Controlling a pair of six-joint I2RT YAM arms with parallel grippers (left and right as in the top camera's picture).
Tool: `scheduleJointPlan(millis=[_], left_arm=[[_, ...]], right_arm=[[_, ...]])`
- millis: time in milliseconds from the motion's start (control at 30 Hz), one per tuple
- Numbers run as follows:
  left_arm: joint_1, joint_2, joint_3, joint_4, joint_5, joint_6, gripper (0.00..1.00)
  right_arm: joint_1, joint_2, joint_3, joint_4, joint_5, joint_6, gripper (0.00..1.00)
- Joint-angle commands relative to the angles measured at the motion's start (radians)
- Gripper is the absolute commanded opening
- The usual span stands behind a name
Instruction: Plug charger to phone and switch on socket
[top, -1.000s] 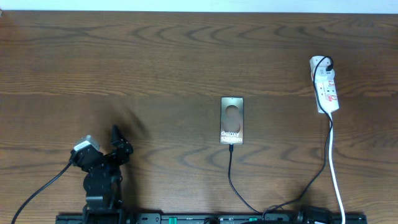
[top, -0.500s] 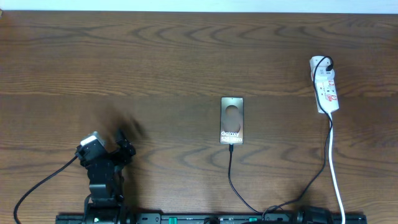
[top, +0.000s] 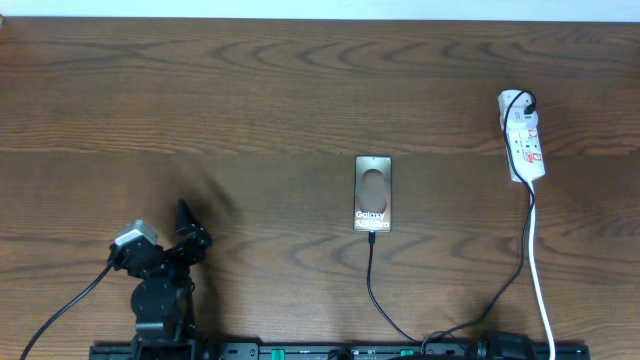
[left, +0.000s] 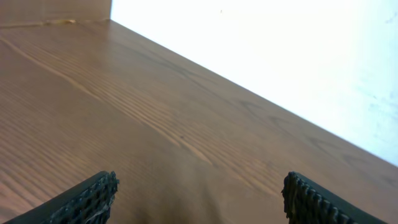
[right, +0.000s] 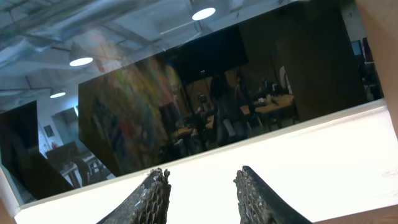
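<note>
On the brown wooden bench (top: 300, 90) I count one phone (top: 373, 193), one charger (top: 369, 285), one socket (top: 524, 148) and one robot arm (top: 160, 300). The phone lies flat and face up near the middle of the bench. The charger is a thin black cable. It runs from the front edge of the bench up to the phone, and its tip touches the phone's near short edge. The socket is a white power strip with red marks. It lies well to the right of the phone and a bit farther back. One white cord (top: 540, 290) runs from it toward the front edge.

The left end effector (top: 192, 226) is well to the left of the phone and nearer the front edge. Its two fingers (left: 87, 202) are spread wide, with only bare bench between them. The right end effector (right: 202, 190) does not show from above. Its two fingers (right: 152, 196) stand a little apart and hold nothing.

Half a second ago the left arm stood straighter, and the pale box (top: 135, 237) on it was closer to the phone. Now the arm has swung back to the left, much as it was one second ago. The phone, charger and socket have not moved.

White letters on the phone say "Galaxy". The red marks on the socket are too small to read.
</note>
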Motion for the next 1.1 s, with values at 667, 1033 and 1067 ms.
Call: scheduleJointPlan(millis=[667, 1033, 1067], left_arm=[[0.039, -0.01, -0.031, -0.006, 0.002, 0.013, 0.87], [0.039, -0.01, -0.03, -0.006, -0.002, 0.013, 0.87], [0.039, -0.01, -0.031, -0.005, -0.002, 0.013, 0.87]], right_arm=[[0.006, -0.203, -0.004, 0.005, 0.015, -0.013, 0.37], [0.006, -0.371, -0.015, 0.006, 0.129, -0.013, 0.37], [0.006, -0.383, -0.017, 0.009, 0.133, -0.013, 0.36]])
